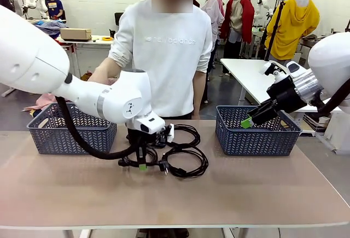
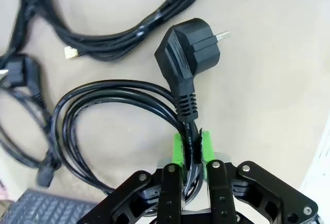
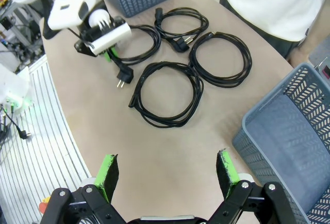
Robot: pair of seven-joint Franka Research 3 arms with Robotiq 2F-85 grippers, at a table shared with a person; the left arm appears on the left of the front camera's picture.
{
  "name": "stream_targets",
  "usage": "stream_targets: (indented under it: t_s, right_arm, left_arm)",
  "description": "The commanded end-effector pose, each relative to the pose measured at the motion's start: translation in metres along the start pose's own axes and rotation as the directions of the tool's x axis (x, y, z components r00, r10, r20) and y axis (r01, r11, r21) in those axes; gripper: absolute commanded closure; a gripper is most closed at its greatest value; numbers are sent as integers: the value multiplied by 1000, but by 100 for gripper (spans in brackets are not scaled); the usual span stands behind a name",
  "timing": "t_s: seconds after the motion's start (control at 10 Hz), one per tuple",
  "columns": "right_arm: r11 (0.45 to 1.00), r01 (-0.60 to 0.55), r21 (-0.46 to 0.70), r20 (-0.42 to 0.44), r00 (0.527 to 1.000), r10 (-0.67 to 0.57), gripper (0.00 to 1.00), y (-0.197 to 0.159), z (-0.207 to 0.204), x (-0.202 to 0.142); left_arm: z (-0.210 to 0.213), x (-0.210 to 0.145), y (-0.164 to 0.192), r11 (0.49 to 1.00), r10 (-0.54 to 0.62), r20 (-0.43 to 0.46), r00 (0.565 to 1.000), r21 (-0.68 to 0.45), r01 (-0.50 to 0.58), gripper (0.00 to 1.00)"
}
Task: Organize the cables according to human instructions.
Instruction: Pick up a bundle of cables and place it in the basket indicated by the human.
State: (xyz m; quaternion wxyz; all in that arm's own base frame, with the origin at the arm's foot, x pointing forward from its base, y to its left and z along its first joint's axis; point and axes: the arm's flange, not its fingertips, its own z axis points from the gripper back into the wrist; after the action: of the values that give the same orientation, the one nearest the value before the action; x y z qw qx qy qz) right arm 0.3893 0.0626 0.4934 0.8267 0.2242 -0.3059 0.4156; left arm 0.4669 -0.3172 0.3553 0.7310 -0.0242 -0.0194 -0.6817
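Centrally on the table (image 1: 262,199), between two baskets (image 1: 257,139), lie the cables (image 1: 188,173). The left gripper (image 2: 192,149) is clenched on one cord (image 2: 103,89) below its plug (image 2: 188,49); lifting straight and slowly should free the coil. The right gripper (image 3: 165,165) hangs released.

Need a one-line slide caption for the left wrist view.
Left gripper shut on a coiled black power cord just below its plug, over the tan table.
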Motion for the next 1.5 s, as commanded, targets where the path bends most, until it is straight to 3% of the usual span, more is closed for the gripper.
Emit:
stream_targets:
  t_s: [0.0,0.4,0.7,1.1,1.4]
  right_arm:
    - [1000,-20,13,30,999,20,0,-3,-2,1]
    - [1000,-20,13,30,999,20,0,-3,-2,1]
    - [1000,-20,13,30,999,20,0,-3,-2,1]
    - [1000,-20,13,30,999,20,0,-3,-2,1]
    - [1000,-20,13,30,999,20,0,-3,-2,1]
  left_arm:
    - [45,-5,-8,993,32,-17,999,115,-30,100]
    - [129,-34,13,975,12,14,1000,223,-14,100]
    - [168,-102,47,960,84,38,996,264,-91,100]
    - [179,-177,77,944,172,81,982,273,-188,100]
    - [162,-214,93,923,244,130,961,272,-271,100]
